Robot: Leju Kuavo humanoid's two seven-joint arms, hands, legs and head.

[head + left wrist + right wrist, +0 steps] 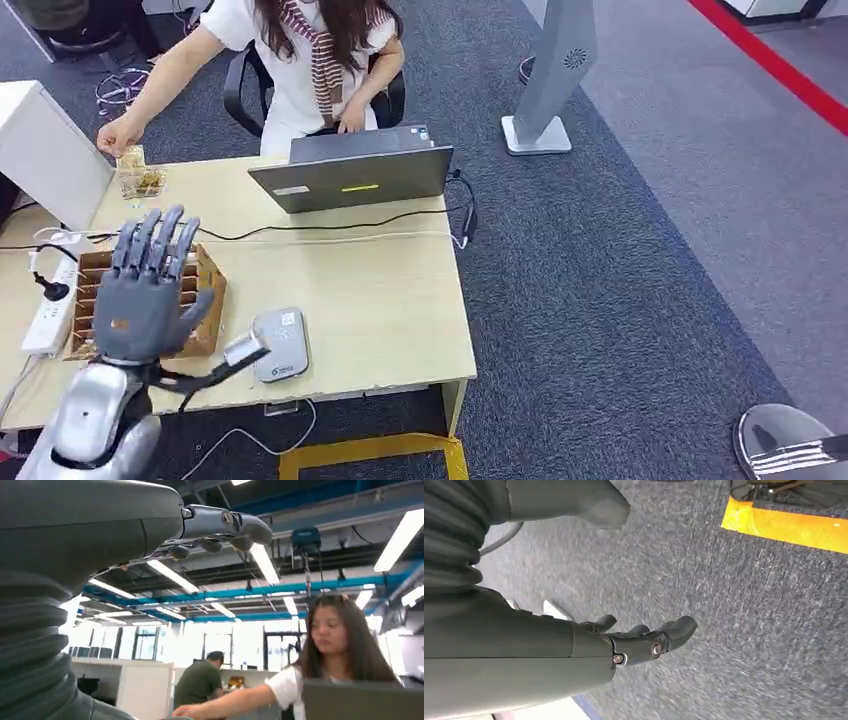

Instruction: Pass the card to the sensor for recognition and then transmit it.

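Note:
My left hand [150, 290] hovers tipped upward over a wooden slotted card box [205, 300] at the table's left side, fingers spread and holding nothing. In the left wrist view its fingers [220, 527] stretch out bare against the ceiling. I cannot make out a card in the box's slots. The grey sensor pad [280, 345] lies flat near the table's front edge, just right of the box. My right hand [644, 640] hangs over the carpet with open, nearly straight fingers and nothing in it; a barrier post's silver base [790, 440] shows low at the right.
A person [320, 60] sits behind a grey laptop [355, 175], one hand [118, 135] reaching to a small clear container [140, 178]. A white power strip [50, 310] and cables lie at the left. A white panel [45, 150] stands at the back left, and yellow floor tape [370, 452] runs below the table.

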